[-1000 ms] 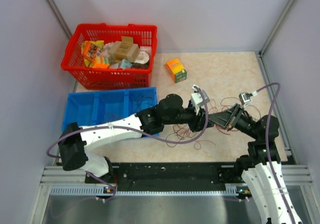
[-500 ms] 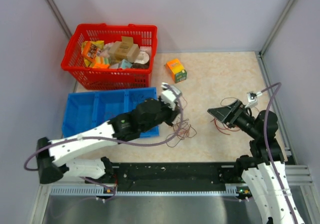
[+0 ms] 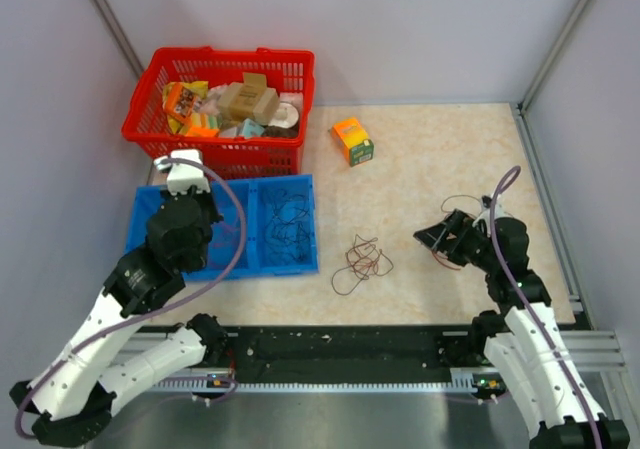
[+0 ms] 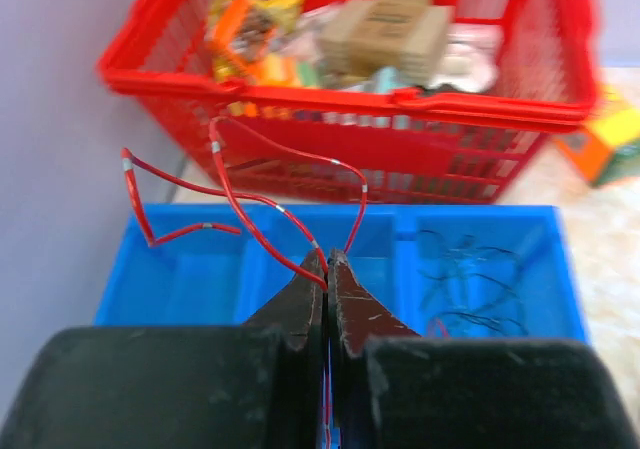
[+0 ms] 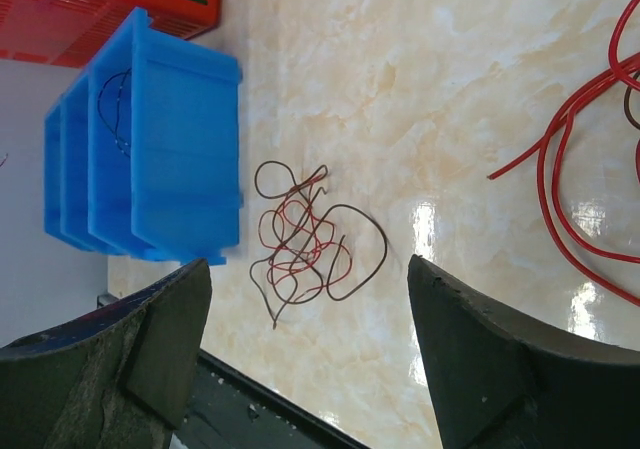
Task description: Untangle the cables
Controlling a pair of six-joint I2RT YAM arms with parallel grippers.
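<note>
My left gripper point(image 4: 326, 259) is shut on a thin red wire point(image 4: 283, 211), whose loops stand up above the left compartments of the blue tray point(image 4: 470, 219). In the top view this gripper point(image 3: 187, 184) is over the tray's left part. A small tangle of red and dark brown cables point(image 3: 362, 259) lies on the table right of the tray; it also shows in the right wrist view point(image 5: 305, 244). My right gripper point(image 3: 437, 237) is open and empty, facing that tangle from the right point(image 5: 310, 262). More red wire loops point(image 5: 560, 169) lie beside it.
Dark thin wires point(image 3: 290, 214) lie in the right compartment of the blue tray point(image 3: 225, 259). A red basket point(image 3: 215, 154) full of packets stands behind the tray. An orange box point(image 3: 352, 139) sits on the table at the back.
My left arm has swung back from the table's middle to over the blue tray's left part, carrying a red wire. My right gripper has stayed right of the table's middle. A small tangle stays on the table.
</note>
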